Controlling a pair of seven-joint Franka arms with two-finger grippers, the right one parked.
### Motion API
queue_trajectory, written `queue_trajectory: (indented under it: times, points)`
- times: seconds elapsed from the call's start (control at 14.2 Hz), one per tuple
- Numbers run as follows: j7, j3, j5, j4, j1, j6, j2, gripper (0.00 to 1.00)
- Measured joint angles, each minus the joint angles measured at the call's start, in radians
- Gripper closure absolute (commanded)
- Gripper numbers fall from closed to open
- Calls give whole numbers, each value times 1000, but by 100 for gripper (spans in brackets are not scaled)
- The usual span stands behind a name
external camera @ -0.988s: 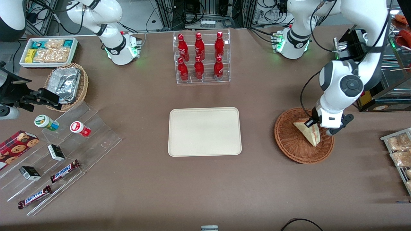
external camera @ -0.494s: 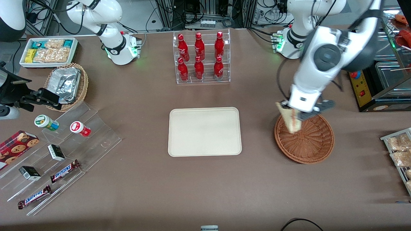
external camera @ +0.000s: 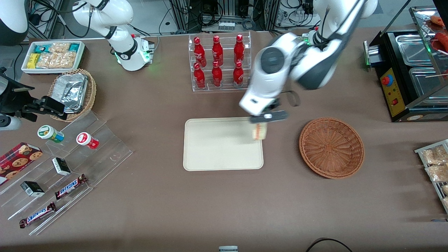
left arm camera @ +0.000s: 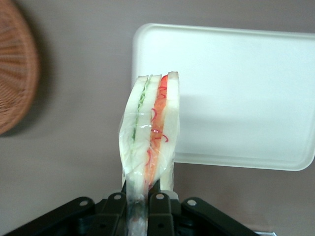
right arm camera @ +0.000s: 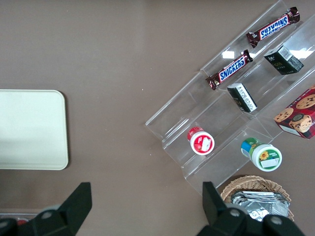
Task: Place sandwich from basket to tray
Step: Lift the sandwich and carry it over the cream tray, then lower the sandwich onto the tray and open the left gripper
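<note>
Seen from the front, at about ten o'clock from the table's middle, a white rectangular bin of snack packets (external camera: 52,56) sits toward the parked arm's end. A lighter tan wicker basket holding foil packets (external camera: 73,92) lies just at the bin's five o'clock. A clear acrylic stepped stand (external camera: 70,154) at the tan basket's six o'clock carries small jars, boxes and Snickers bars.

At twelve o'clock from the table's middle is a clear rack of red bottles (external camera: 219,63). The flat cream-white rectangular tray with rounded corners (external camera: 210,147) (left arm camera: 236,88) lies at the rack's six o'clock, nearer the front camera.

The left arm's black two-finger gripper (external camera: 261,124) (left arm camera: 140,199) hangs over the tray's three o'clock edge, near its two o'clock corner. Its fingers (left arm camera: 160,204) are clamped on the small triangular wedge sandwich of white bread (external camera: 259,132) (left arm camera: 150,132). The sandwich is wrapped in clear film, and its cut side shows green and red filling layers. It stands on end out of the fingers, raised above the table. In the wrist view it overlaps the tray's rim on one side and bare brown table on the other.

The round reddish-brown woven wicker basket (external camera: 331,147) (left arm camera: 15,73) rests at the tray's three o'clock, apart from both tray and sandwich. A black food warmer with metal pans (external camera: 409,70) stands at the basket's one o'clock, toward the working arm's end.
</note>
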Motion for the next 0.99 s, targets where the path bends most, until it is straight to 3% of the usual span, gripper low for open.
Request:
queue_trajectory:
  times: [0.28, 0.56, 0.71, 0.78, 0.85, 0.92, 0.99]
  points:
    - [-111, 2, 136, 173, -133, 55, 249, 100]
    - [-224, 3, 266, 224, -169, 155, 378, 100]
    - [-243, 3, 291, 253, -175, 158, 418, 100]
    - [-249, 3, 298, 269, -179, 158, 435, 69]
    - [-260, 3, 305, 283, -184, 158, 446, 19]
    - [-268, 3, 308, 292, -186, 158, 451, 1]
    - [-272, 4, 309, 299, -186, 156, 451, 1]
